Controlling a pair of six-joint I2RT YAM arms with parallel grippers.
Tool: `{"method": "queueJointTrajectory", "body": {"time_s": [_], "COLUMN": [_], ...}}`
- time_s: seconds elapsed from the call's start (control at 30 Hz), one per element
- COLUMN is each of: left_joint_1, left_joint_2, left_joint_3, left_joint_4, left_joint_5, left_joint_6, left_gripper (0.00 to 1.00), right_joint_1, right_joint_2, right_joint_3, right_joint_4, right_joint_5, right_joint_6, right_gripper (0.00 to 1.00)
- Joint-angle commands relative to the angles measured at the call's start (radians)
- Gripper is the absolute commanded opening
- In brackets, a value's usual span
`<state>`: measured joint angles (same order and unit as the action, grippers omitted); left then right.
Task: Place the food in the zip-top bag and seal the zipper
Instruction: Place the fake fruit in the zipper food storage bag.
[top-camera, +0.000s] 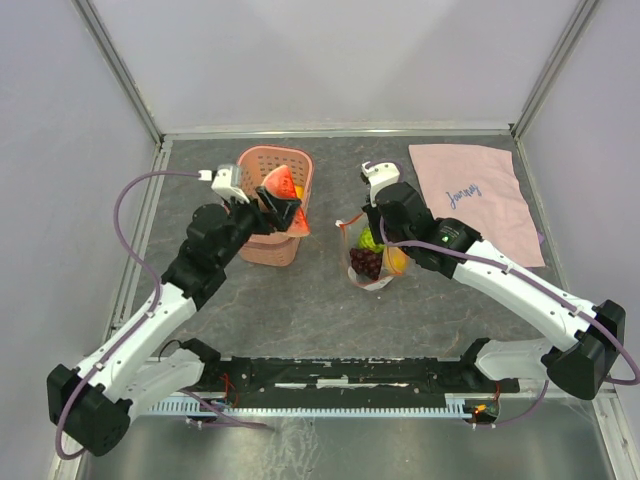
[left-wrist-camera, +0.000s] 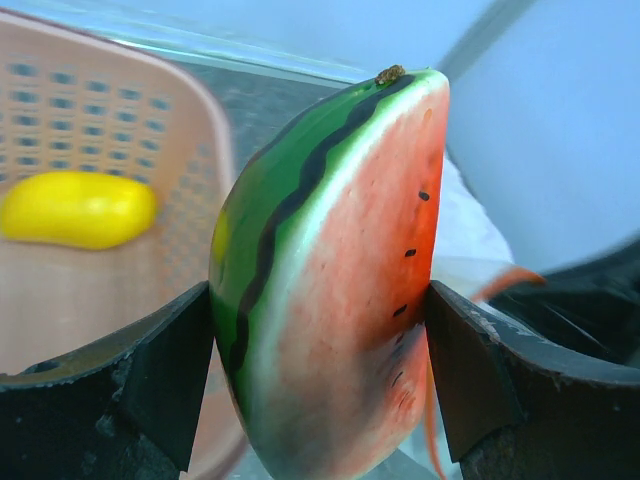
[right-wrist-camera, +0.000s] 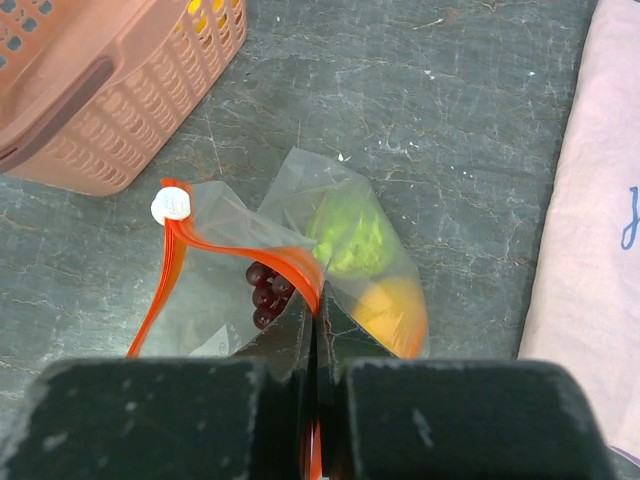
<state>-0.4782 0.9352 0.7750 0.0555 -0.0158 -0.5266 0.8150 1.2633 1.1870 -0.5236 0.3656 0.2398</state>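
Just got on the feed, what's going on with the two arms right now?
The left gripper is clamped on a red-and-green toy watermelon slice, held up by the pink slotted plastic basket, where a yellow toy fruit lies. The right gripper is pinched shut on the red-orange zipper strip at the mouth of the small clear plastic bag, which gapes open. A dark purple grape bunch, a green round piece and an orange fruit are already inside. Nothing is sealed yet.
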Motion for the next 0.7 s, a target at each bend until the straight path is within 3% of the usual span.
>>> {"method": "queueJointTrajectory", "body": {"time_s": [0.0, 0.27, 0.67], "left_joint_1": [-0.117, -0.312, -0.490], "left_joint_2": [-0.048, -0.036, 0.162], "left_joint_3": [-0.062, -0.200, -0.294], "left_joint_4": [0.231, 0.541, 0.955], "left_joint_5": [-0.016, -0.062, -0.070], "left_joint_6": [-0.009, 0.101, 0.399], "left_gripper": [0.58, 0.58, 0.58], "right_joint_1": [-0.004, -0.004, -0.003], "right_joint_2": [-0.013, -0.020, -0.031], "right_joint_3": [0.039, 0.045, 0.042], "right_joint_4": [0.077, 0.078, 0.079], "right_joint_5": [-0.010, -0.036, -0.088], "right_joint_6": [0.035, 0.061, 0.092], "right_gripper": [0.01, 0.01, 0.01]}}
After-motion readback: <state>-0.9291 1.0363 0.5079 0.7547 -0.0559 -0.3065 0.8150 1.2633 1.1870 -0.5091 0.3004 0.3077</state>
